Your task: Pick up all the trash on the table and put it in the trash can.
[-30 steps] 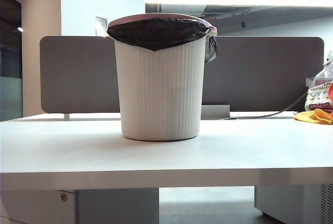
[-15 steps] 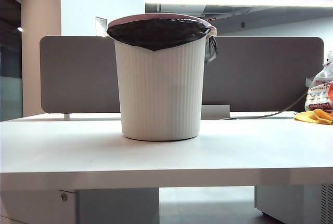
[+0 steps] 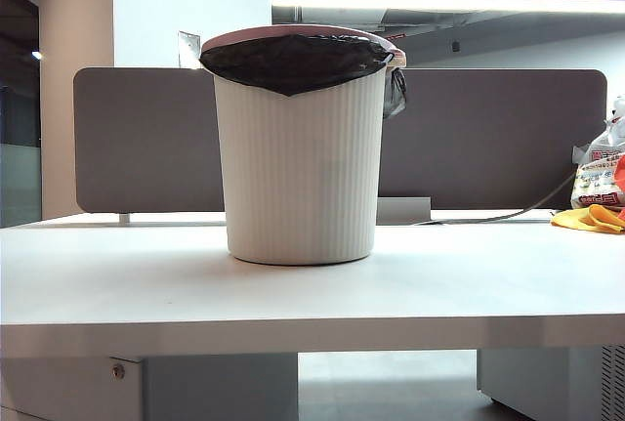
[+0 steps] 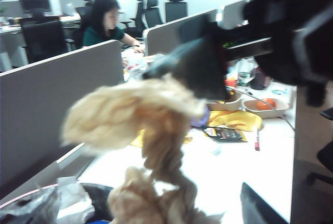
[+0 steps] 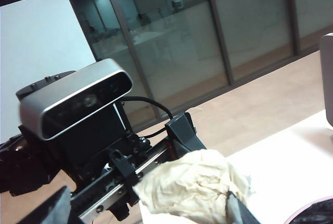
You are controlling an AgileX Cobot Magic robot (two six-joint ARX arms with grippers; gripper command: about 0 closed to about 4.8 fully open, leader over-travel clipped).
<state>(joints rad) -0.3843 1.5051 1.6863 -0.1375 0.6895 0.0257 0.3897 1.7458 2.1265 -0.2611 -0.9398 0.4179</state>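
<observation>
trash can (image 3: 301, 147): one, standing upright on the table (image 3: 293, 294), black liner folded over its rim. in the exterior view no paper is lying on the tabletop and neither arm is showing.

trash, counted across the wrist views: one beige wad. a long, loose wad (image 4: 151, 146) is hanging in the left wrist view at the left gripper (image 4: 218, 130), above the black liner (image 4: 31, 206) showing at the edge of that picture. the same wad (image 5: 192, 187) is sitting by the right gripper (image 5: 151, 208) in the right wrist view. (a second wad is not showing anywhere, so its place cannot be told.)

grippers: two. the left one's fingers are standing wide, and the blur is leaving it unclear whether the paper is pinched or dropping free. the right one's fingers are also spread wide with the wad between them; whether they are pressing on it cannot be told.

progress, as a judgement: the table is looking cleared, and the job seems to be nearing its end, with this wad remaining to go into the can.

other items: one grey partition (image 3: 488, 138), one white printed bag (image 3: 598, 172), one yellow item (image 3: 591, 218).
</observation>
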